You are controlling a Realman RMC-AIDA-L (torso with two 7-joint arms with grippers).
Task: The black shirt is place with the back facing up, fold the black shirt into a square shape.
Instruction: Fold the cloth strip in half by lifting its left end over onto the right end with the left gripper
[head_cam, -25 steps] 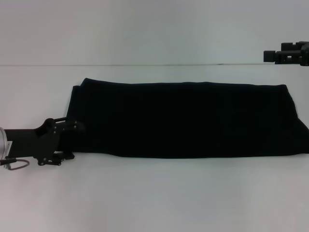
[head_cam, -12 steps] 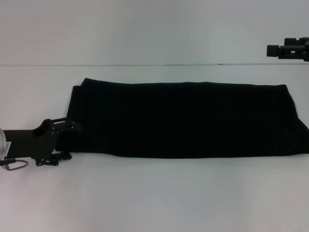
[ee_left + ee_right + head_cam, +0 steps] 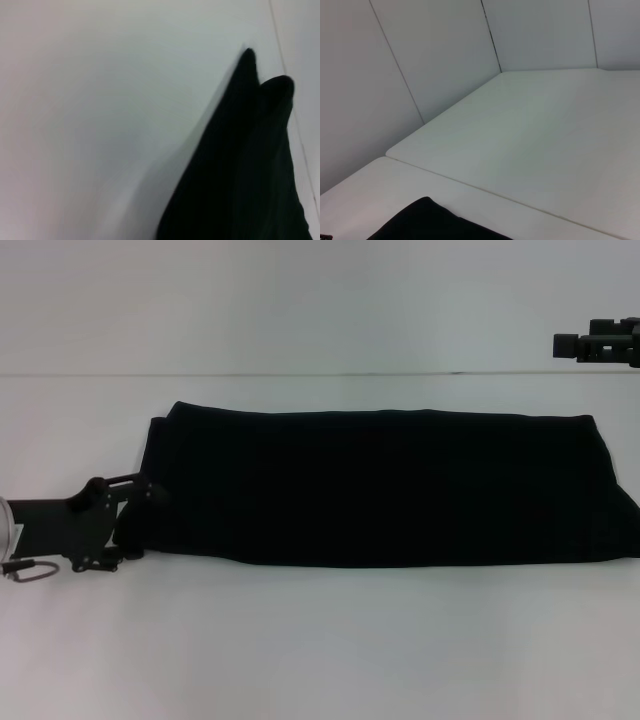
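— Where's the shirt?

— Flat on the smooth white table, folded into a long matte black band running left to right, soft rounded corners at its left end.

— And the left gripper?

— Low at the shirt's near-left corner, its hard black fingers against the cloth edge; they are wide open and hold no fabric.

— The right gripper?

— Raised at the far right, well away from the shirt; its opening can't be made out.

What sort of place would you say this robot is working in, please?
Probably a lab or test bench, not a home: a bare white table, plain white wall panels behind it, and only the black shirt laid out in a long band between the left tool and the raised right tool.
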